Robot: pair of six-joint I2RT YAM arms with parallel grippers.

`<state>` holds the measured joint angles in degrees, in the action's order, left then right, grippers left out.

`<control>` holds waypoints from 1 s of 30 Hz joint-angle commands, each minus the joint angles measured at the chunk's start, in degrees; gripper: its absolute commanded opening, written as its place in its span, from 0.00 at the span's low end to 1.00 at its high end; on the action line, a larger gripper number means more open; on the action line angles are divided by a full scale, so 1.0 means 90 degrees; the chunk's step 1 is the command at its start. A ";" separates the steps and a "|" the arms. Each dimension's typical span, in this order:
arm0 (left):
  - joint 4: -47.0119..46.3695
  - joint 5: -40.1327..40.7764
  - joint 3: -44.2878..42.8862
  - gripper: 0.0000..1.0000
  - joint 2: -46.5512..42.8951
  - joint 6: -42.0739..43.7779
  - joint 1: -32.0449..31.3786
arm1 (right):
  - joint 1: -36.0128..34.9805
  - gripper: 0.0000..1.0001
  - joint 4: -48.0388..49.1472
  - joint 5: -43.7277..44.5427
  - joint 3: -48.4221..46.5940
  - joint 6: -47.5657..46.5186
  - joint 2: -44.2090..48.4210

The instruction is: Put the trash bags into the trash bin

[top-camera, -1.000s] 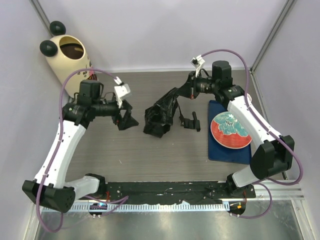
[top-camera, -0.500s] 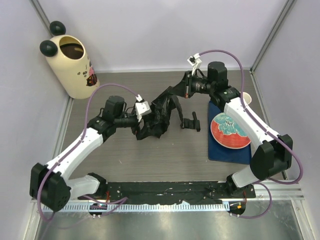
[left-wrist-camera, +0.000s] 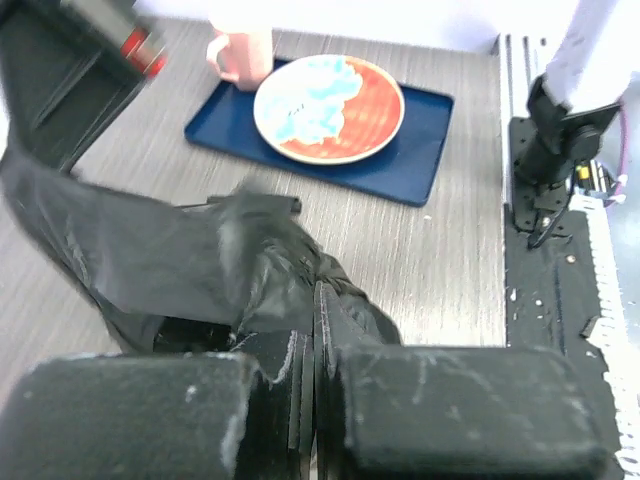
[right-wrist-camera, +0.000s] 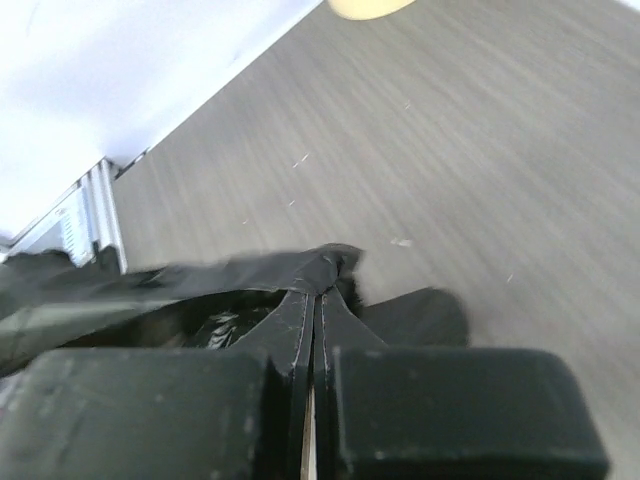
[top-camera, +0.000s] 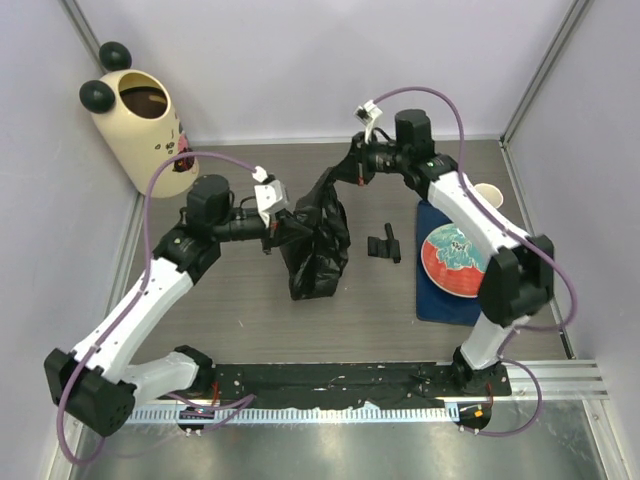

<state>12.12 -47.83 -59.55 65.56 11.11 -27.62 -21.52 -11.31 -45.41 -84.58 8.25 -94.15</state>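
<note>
A glossy black trash bag [top-camera: 318,245] hangs over the middle of the table, stretched between both arms. My left gripper [top-camera: 283,226] is shut on its left edge; in the left wrist view the bag [left-wrist-camera: 200,265] bunches right at the closed jaws of that gripper [left-wrist-camera: 318,300]. At the bag's upper end my right gripper [top-camera: 345,176] pinches the plastic, and its wrist view shows the film [right-wrist-camera: 150,295] caught between the closed jaws of the gripper [right-wrist-camera: 320,285]. The cream trash bin [top-camera: 140,125] with black ball ears stands at the far left corner, tilted, its mouth showing.
A blue tray [top-camera: 440,300] at the right carries an orange plate [top-camera: 460,262], with a pink mug [top-camera: 488,194] behind it. A small black object [top-camera: 384,244] lies on the table between the bag and the tray. White walls enclose the back and both sides.
The left gripper moved right to the bag and closed on it. The right gripper carried the bag's top end leftward, and the bag now hangs spread out between both grippers.
</note>
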 commanded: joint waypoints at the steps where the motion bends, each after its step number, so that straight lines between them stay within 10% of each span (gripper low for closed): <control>1: 0.0176 -0.0574 -0.0385 0.00 -0.0245 -0.0394 0.0061 | -0.0167 0.01 0.0133 -0.0159 -0.1420 -0.0566 -0.1274; 3: 0.0109 -0.0603 -0.0454 0.00 -0.0068 -0.0754 0.0167 | -0.0294 0.32 0.0008 -0.0180 -0.2306 -0.0449 -0.1968; 9: -0.1752 0.0284 0.0471 0.00 0.0059 -0.2795 0.0705 | 0.0445 0.79 -0.1271 0.0277 -0.2704 0.0070 -0.1934; 14: -0.2732 0.0481 0.0825 0.00 0.0585 -0.4326 0.0754 | 0.0555 0.86 -0.2540 0.1996 -0.1699 -0.0477 -0.0878; 21: -0.4255 0.0423 0.1167 0.00 0.1318 -0.5842 0.1096 | -0.0176 0.67 -0.2855 0.1597 0.0264 0.0253 0.0148; 30: -0.4892 0.0266 0.0924 0.00 0.1846 -0.6391 0.1223 | -0.0861 0.87 -0.1789 0.2749 0.0843 0.1865 -0.0895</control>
<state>-25.56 -44.21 -48.84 81.25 -43.27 -16.69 -28.08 -31.38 -28.99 -74.96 18.41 -96.90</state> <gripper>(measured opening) 0.011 0.858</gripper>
